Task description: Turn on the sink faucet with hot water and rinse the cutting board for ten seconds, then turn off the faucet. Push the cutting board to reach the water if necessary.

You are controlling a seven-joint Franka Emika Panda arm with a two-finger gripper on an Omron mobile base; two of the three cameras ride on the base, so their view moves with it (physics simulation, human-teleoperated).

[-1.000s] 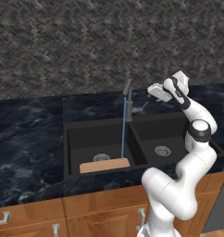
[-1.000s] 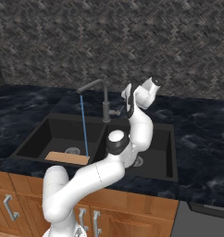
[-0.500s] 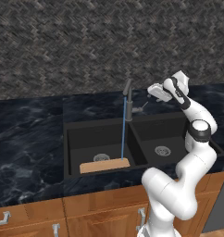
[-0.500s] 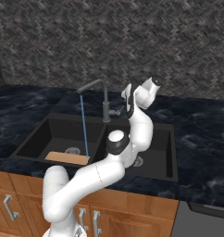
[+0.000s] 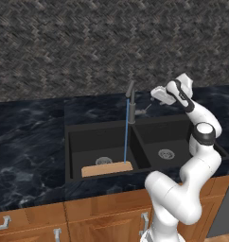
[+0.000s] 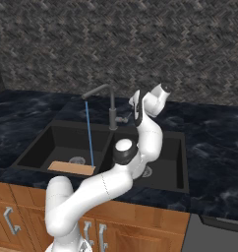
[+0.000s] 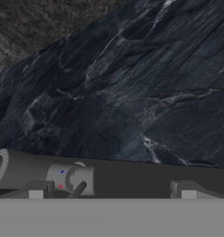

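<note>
Beside the faucet [image 5: 131,101], on its lever side, the gripper [image 5: 157,96] hangs a little above the counter with its fingers [image 7: 36,190] spread wide and nothing between them. In the hand view the two tips rise far apart at the bottom, with the base of the faucet and its small blue and red marks just beyond the one nearer the post. The open stance near the thin lever [image 5: 143,111] reads as a hand parked where it can reach the lever for the shut-off, though whether it touches the lever cannot be told.

From the faucet's angled spout the water [image 5: 126,133] runs as a thin blue line straight down into the left basin of the sink [image 5: 85,139]. It lands on the cutting board [image 5: 107,168], which lies flat on the basin floor against the front wall, just in front of that basin's round drain [image 5: 103,161]. The stream meets the board near its faucet-side end, so the board looks well enough placed and probably needs no push.

By my reading this is the rinse itself: faucet on, board under the flow, hand waiting. What is left is to close the lever.

Behind the faucet the dark marbled counter [image 5: 26,127] runs to a grey patterned wall [image 5: 88,42]; below the sink are wooden cabinet fronts [image 5: 102,220].
</note>
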